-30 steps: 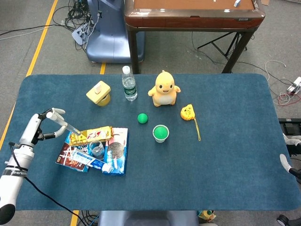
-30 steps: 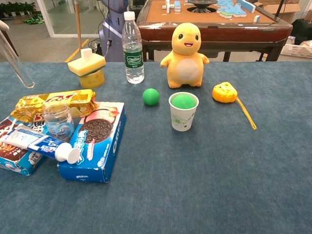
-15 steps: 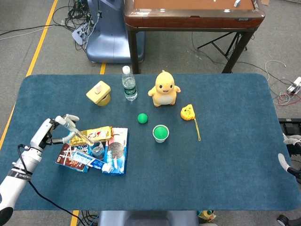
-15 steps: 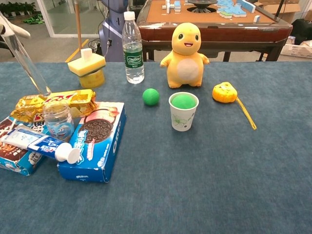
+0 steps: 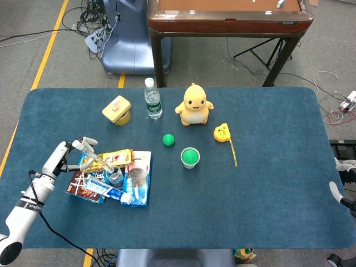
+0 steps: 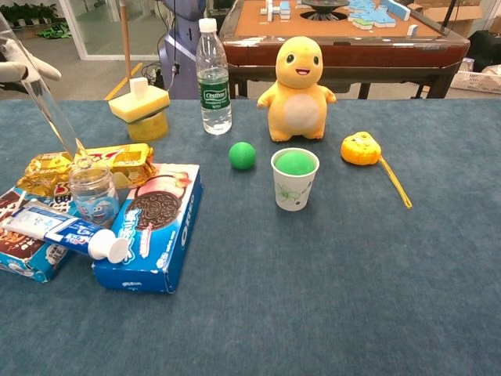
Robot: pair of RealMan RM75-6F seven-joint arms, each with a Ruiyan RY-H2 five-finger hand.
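Left hand point(image 5: 76, 154) pinches a clear tube point(image 6: 48, 106), seemingly touching the jar point(image 6: 92, 192).

a lab or workshop: loose cables point(image 5: 89, 16) on a taped concrete floor point(image 5: 44, 55).

Left hand point(image 6: 23, 66) in chest view cut by left edge — only fingertips show; its grip on clear tube point(image 6: 48, 110) hidden there. Tube's lower tip at mouth of small jar point(image 6: 92, 192) — inside or just above, cannot tell. Right hand point(image 5: 342, 181) at right edge of head view, mostly out of frame, finger pose unreadable; absent from chest view. Dark snack box point(image 6: 23, 254) largely buried under toothpaste tube point(image 6: 66, 229), clipped by left edge. Bottle point(image 5: 153, 100) label too small to read from head view.
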